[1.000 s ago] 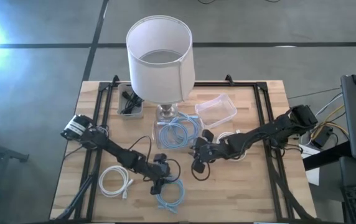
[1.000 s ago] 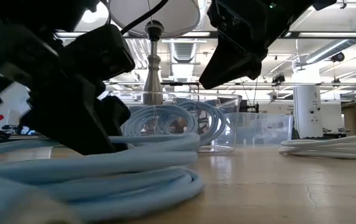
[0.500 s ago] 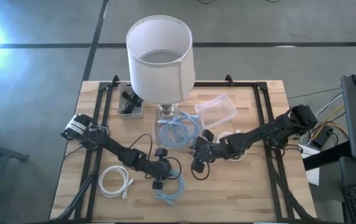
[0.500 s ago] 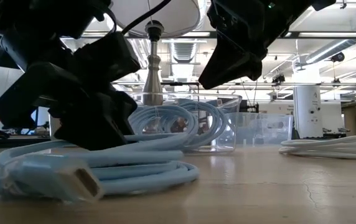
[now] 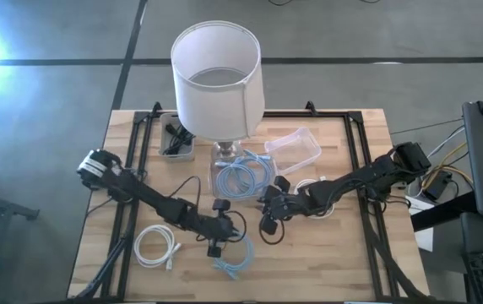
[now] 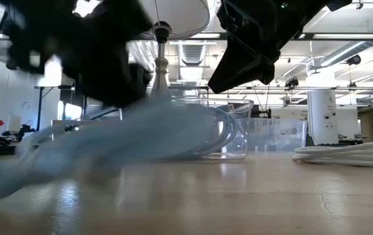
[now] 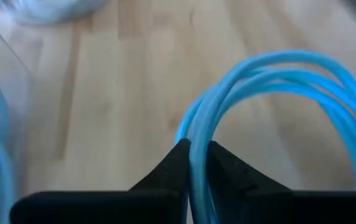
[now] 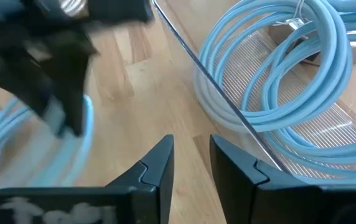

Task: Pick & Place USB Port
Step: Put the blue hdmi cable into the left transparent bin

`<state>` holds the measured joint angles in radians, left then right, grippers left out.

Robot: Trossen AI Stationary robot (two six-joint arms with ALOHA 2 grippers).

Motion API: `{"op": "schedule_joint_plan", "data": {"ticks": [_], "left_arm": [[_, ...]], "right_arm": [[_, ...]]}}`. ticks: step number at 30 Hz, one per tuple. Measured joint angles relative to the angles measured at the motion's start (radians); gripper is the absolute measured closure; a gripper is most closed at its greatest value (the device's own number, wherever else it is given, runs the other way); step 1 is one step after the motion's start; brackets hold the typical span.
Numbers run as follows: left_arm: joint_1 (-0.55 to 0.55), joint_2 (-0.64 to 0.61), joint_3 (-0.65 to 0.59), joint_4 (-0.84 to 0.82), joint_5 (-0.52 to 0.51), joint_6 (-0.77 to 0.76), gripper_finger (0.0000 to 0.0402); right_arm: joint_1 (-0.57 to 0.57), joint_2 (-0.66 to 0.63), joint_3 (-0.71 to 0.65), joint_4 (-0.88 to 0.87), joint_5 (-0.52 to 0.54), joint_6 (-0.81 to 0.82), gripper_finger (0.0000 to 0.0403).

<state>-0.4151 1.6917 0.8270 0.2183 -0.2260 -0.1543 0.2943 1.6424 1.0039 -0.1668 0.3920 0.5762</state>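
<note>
A light blue USB cable coil point(image 5: 235, 260) hangs over the table's front middle and blurs across the low view point(image 6: 108, 143). My left gripper point(image 5: 214, 247) is shut on it, with its loops point(image 7: 277, 68) arching beyond the fingers. My right gripper point(image 5: 267, 226) hangs open a little to the right, above bare wood point(image 8: 190, 146), and touches nothing. Just behind the two grippers, a clear container point(image 5: 216, 187) holds another blue cable coil point(image 8: 284, 68). My left gripper pinches several strands of the coil point(image 7: 194, 134) between its two fingers point(image 7: 179, 158), which lie across them. The loops stand out past the fingertips. In the low view the cable trails from the raised gripper down toward the table.
A tall lamp with a white shade point(image 5: 216, 76) stands at the back middle. An empty clear tray point(image 5: 294, 150) sits to its right and a small tray of dark parts point(image 5: 176, 139) to its left. White cable coils lie at front left point(image 5: 155, 247) and right point(image 5: 313, 184).
My left gripper has risen from the table with the blue cable coil. The part in its hold has come up with it while the rest hangs, blurred, above the wood. My right gripper has kept still.
</note>
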Motion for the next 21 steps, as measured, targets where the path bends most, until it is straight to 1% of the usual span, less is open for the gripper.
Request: {"op": "schedule_joint_plan", "data": {"ticks": [2,5,6,8,12,15,19,21], "left_arm": [[-0.006,-0.045,0.015,-0.056,0.0,0.006,0.0352],[-0.023,-0.111,0.026,-0.119,-0.018,0.054,0.0359],[-0.03,-0.137,0.032,-0.125,-0.034,0.075,0.0363],[-0.039,-0.186,0.041,-0.128,-0.099,0.121,0.037],[-0.034,-0.266,0.044,-0.169,-0.29,0.224,0.0373],[-0.029,-0.312,0.05,-0.162,-0.46,0.27,0.0373],[-0.013,-0.339,0.054,-0.08,-0.691,0.331,0.0373],[0.001,-0.343,0.054,-0.038,-0.751,0.355,0.0373]], "right_arm": [[0.0,0.0,0.0,-0.007,0.0,0.0,0.0304],[0.008,0.0,-0.006,-0.013,-0.02,0.0,0.0309],[0.012,0.0,-0.008,-0.02,-0.041,0.0,0.031],[0.024,0.0,-0.012,-0.033,-0.087,0.0,0.0313],[0.057,0.0,-0.018,-0.067,-0.157,0.0,0.0317],[0.084,0.0,-0.024,-0.07,-0.163,0.0,0.0315],[0.111,0.0,-0.027,-0.07,-0.166,-0.006,0.031],[0.115,0.0,-0.027,-0.07,-0.167,-0.007,0.0308]]}}
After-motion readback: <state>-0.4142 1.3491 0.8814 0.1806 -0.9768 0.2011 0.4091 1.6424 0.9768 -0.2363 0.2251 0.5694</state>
